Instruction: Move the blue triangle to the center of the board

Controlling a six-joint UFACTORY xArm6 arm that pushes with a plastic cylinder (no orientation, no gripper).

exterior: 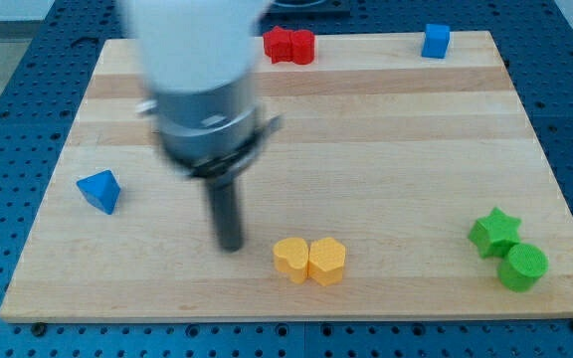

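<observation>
The blue triangle [99, 190] lies near the board's left edge, about halfway down. My tip [230, 245] rests on the wooden board [386, 139], well to the right of the blue triangle and a little lower, apart from it. The tip is just left of two yellow blocks [309, 261] that sit side by side near the view's bottom. The arm's grey body above the rod is blurred.
Two red blocks [288, 46] touch each other at the top edge. A blue cube [436, 41] sits at the top right. A green star [494, 232] and a green cylinder [522, 267] sit together at the bottom right.
</observation>
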